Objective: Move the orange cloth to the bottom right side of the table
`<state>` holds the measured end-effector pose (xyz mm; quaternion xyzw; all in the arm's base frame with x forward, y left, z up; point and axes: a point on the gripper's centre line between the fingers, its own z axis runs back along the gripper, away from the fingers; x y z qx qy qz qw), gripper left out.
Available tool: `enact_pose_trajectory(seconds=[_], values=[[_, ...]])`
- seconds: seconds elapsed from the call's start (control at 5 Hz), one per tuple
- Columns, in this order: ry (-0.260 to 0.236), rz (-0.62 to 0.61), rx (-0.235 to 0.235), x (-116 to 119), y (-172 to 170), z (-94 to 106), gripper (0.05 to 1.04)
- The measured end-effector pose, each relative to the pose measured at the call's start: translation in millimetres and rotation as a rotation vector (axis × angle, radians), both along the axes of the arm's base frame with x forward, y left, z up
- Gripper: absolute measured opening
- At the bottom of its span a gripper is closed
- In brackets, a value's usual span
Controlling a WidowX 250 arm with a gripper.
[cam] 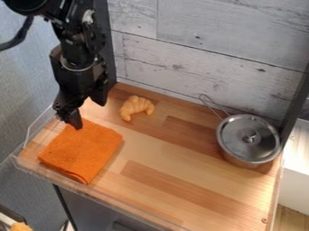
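Hanging with fingers apart, the gripper (87,109) is at the far corner of the orange cloth (82,151), whose main part lies frontward.

Finished almost wholly in black: a jointed black robot arm (78,49), built of chunky, uneven segments. Includes a rounded, glossy black housing (27,5) at the upper left — with a thick, smooth black cable (23,34) curving below it. Bears an irregular whitish patch (89,17), of uncertain material, and, farther down, a thin, light-grey curved band (78,69). Ends in a black two-finger gripper (89,113) — blocky, angular, knobbly along one edge.
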<state>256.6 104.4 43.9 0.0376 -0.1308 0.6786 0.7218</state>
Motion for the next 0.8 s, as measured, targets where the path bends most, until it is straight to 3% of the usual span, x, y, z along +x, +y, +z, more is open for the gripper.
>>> enact_pose_trajectory(seconds=[0.4,0.6,0.8], values=[[0.014,-0.032,-0.039,3.1,-16.9,-6.8,0.999],[-0.013,0.027,-0.030,-1.0,-11.5,-11.2,0.999],[0.006,0.081,-0.012,-6.6,2.1,-20.1,0.999]])
